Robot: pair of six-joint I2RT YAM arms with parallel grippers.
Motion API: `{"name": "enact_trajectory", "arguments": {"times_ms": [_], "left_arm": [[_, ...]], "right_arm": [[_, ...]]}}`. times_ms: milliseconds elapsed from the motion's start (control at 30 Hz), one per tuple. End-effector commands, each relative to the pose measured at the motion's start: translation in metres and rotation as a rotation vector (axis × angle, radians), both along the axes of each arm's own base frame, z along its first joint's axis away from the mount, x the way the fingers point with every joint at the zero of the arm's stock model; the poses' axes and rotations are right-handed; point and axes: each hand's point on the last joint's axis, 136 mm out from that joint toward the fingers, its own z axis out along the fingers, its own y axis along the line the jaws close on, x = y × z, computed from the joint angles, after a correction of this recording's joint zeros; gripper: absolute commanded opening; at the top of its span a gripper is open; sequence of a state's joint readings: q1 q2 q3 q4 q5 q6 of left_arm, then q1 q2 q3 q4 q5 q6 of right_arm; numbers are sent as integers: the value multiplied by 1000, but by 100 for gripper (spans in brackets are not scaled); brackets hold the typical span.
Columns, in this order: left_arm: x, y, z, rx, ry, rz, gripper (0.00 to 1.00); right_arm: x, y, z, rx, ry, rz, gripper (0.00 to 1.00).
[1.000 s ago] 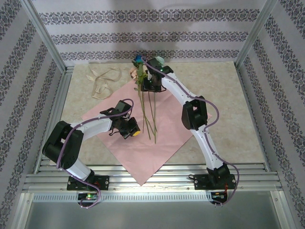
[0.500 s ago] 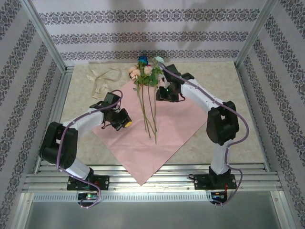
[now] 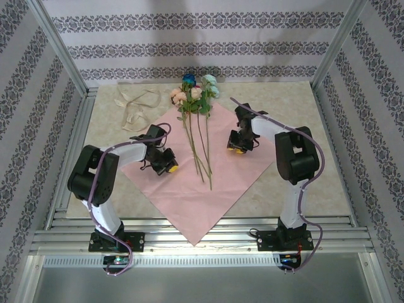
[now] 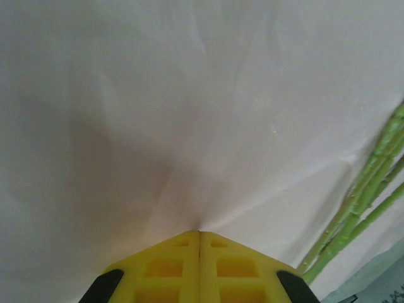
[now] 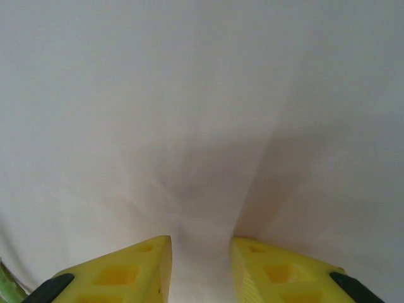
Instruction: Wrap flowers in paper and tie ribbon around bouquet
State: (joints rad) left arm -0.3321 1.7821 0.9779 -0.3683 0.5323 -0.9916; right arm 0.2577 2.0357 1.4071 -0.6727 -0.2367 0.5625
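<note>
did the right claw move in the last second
Yes. The right claw pulled back from the table's far edge, toward the near right side of the paper.

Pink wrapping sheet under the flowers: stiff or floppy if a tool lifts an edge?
Probably floppy: the large thin pink wrapping-paper sheet puckers into creases fanning from the shut left tool. Likely light, so a lifted edge may sag or fold over. The artificial flowers with long green stems lie on it, so pulling could drag or roll them.

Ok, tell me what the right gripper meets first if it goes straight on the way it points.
The paper: the right gripper points straight at the sheet, which seems close ahead, with nothing in between.
</note>
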Motion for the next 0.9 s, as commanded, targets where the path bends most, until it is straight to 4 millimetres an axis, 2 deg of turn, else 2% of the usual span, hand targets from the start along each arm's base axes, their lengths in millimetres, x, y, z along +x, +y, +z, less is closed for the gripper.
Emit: {"name": "enact_trajectory", "arguments": {"times_ms": [0,133,267,367,467,567,633,700,767,867], "left_arm": [[14,-24,3,-44,-38,-21,0],[20,-28,-5,-29,-30,-29,0],[27,-26,10,5,-64,-42,0],[25,-24,30,-1,-94,-30,0],[13,-25,42,-33,-97,-12,0],[0,-32,47,-94,-94,9,0],[-5,-36,46,-116,-83,16,0],[-10,-35,41,-114,-73,22,0],[-14,-32,34,-104,-63,32,0],[-19,-31,25,-102,-48,32,0]], "right_arm": [[-3,-23,-13,-22,33,-38,33],[11,-23,-2,-2,2,-10,37],[17,-17,41,-55,-94,51,46],[3,-9,78,-107,-184,95,51],[-29,7,97,-162,-238,197,52],[-68,23,94,-169,-229,262,46],[-80,35,84,-123,-202,269,41],[-76,43,73,-102,-187,275,34],[-64,53,62,-68,-169,277,32],[-48,68,42,-43,-115,308,43]]}}
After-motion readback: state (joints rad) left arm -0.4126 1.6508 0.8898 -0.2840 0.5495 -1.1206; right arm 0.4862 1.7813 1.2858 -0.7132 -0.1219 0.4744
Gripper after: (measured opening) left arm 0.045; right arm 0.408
